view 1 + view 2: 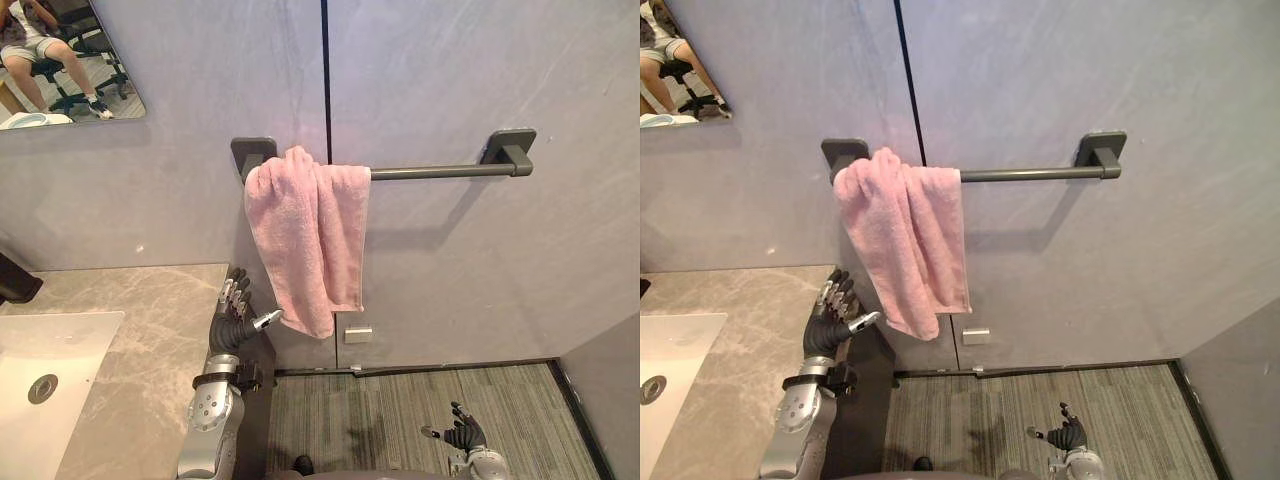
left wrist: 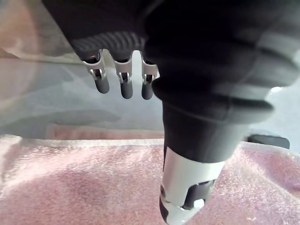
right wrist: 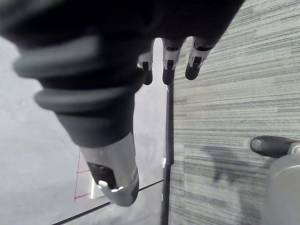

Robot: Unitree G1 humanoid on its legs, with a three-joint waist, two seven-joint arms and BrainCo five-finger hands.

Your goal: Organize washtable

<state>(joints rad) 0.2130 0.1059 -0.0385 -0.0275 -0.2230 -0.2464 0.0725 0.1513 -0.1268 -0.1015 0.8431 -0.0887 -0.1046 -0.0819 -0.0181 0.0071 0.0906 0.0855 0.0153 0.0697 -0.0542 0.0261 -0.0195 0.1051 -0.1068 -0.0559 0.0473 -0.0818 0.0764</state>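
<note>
The pink towel (image 1: 308, 235) hangs bunched over the left end of the towel bar (image 1: 440, 171); my left hand (image 1: 235, 318), fingers relaxed and empty, is just beside its lower edge, my right hand (image 1: 463, 433) likewise slack above the floor (image 1: 380, 400).

The pink towel (image 1: 308, 235) hides the left stretch of the rail (image 1: 440, 171). The sink (image 1: 50, 350), the mirror (image 1: 70, 60) and a dark fixture (image 1: 15, 282) on the desk (image 1: 160, 310) are cut off by the picture's edge.
</note>
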